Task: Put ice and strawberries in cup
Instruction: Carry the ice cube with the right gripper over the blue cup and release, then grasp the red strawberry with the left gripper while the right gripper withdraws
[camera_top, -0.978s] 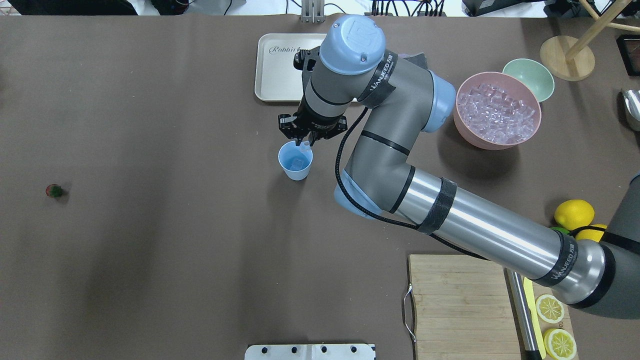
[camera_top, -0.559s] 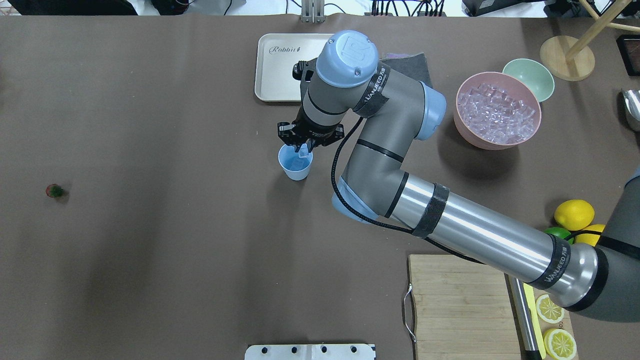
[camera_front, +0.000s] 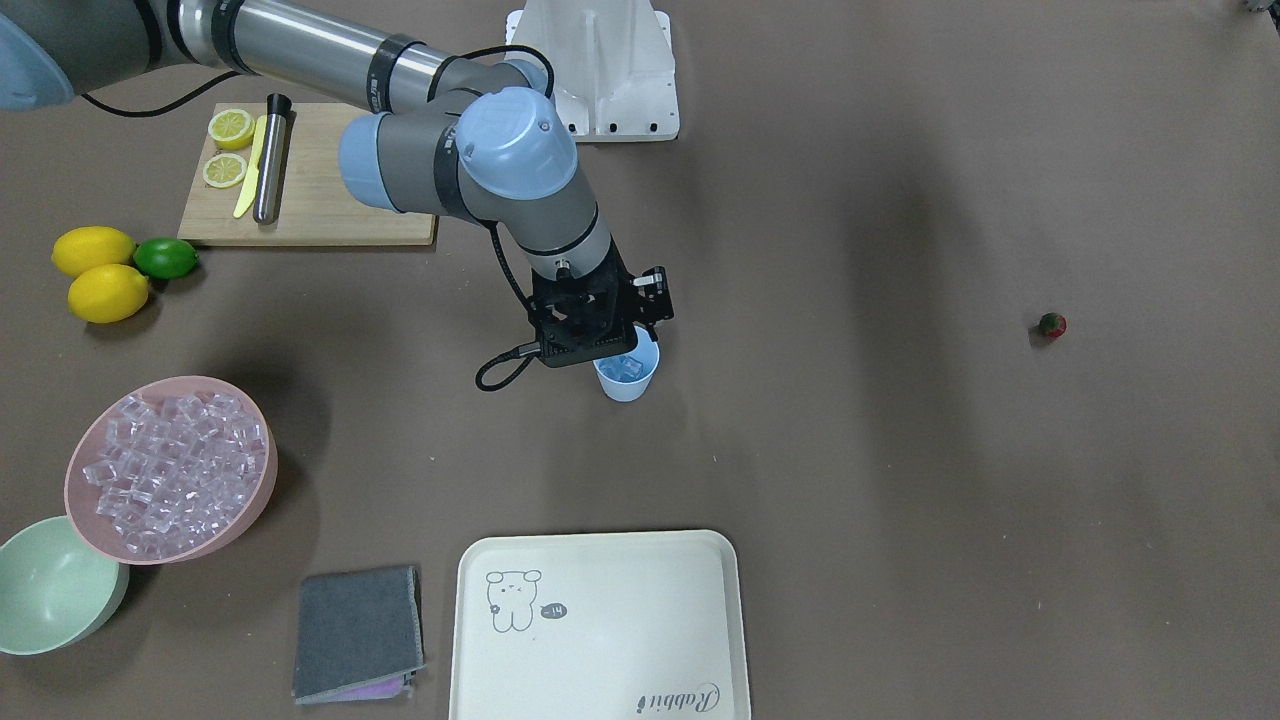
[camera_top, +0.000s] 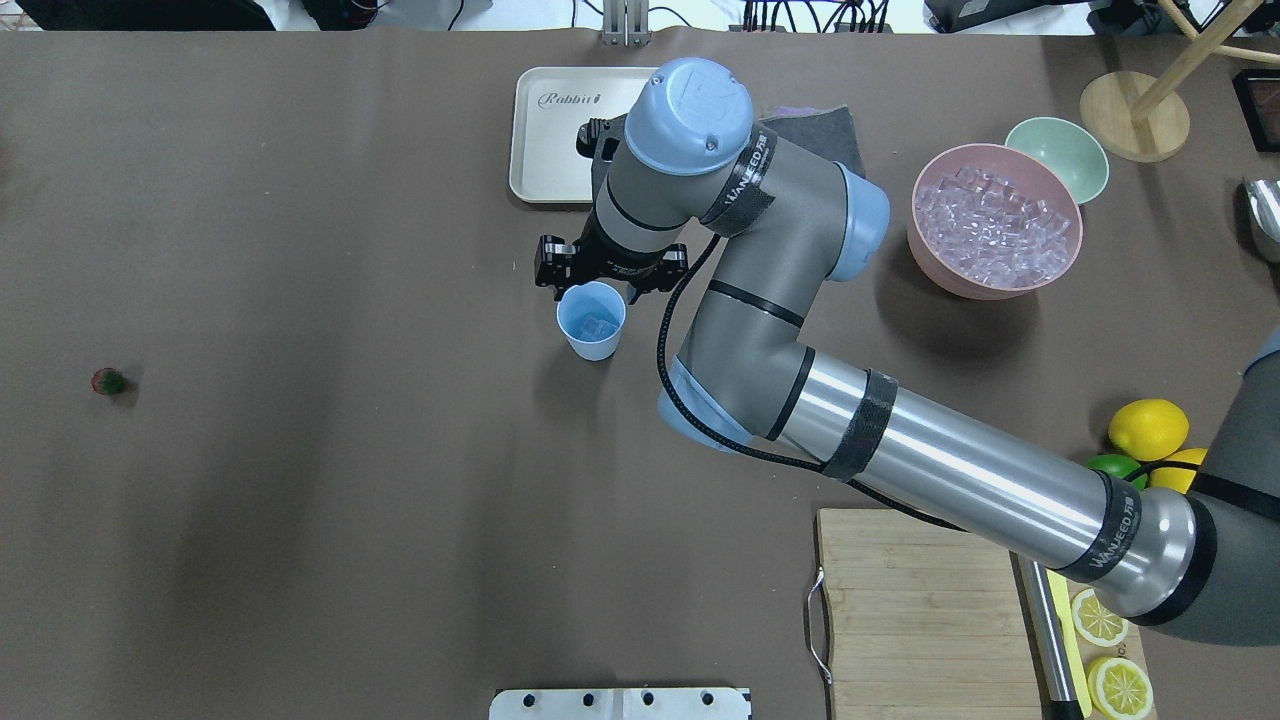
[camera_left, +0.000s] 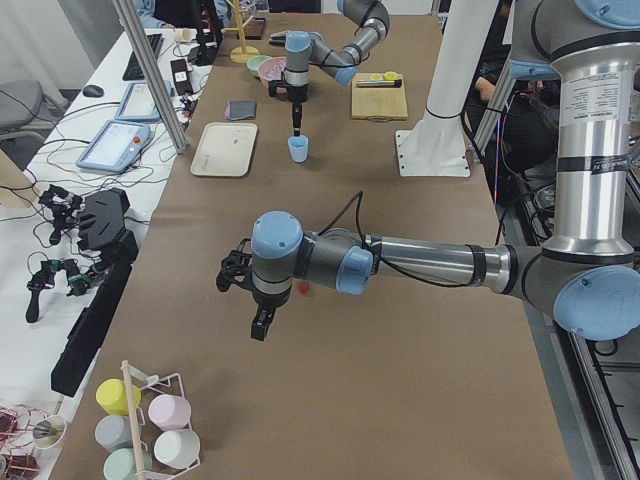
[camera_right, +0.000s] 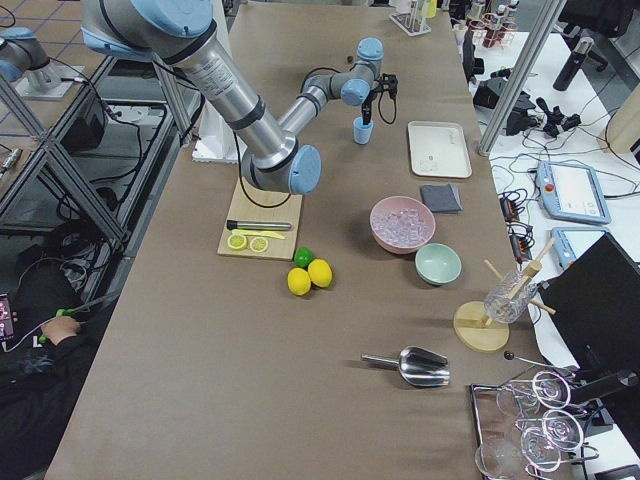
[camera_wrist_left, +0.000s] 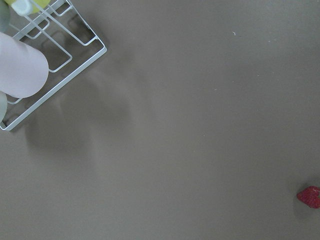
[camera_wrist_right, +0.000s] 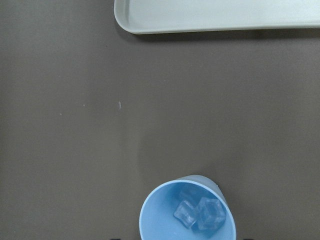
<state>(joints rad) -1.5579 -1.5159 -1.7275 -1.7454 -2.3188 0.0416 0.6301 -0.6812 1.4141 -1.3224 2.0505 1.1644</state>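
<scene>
One cup (camera_top: 591, 320) sits just under the right pincer (camera_top: 598, 283), with at least two ice cubes (camera_wrist_right: 200, 214) in it. Far off to the pincer's left lies one strawberry (camera_top: 108, 381). On its other side are two bowls, a pink (camera_top: 960, 288) holding cubes past counting and a green (camera_top: 1057, 152), plus two lemons (camera_top: 1147, 427), one lime (camera_top: 1118, 464), two lemon slices (camera_top: 1099, 616) and one board (camera_top: 915, 610). Beyond the pincer are one tray (camera_top: 560, 150) and one cloth (camera_front: 358, 632).
</scene>
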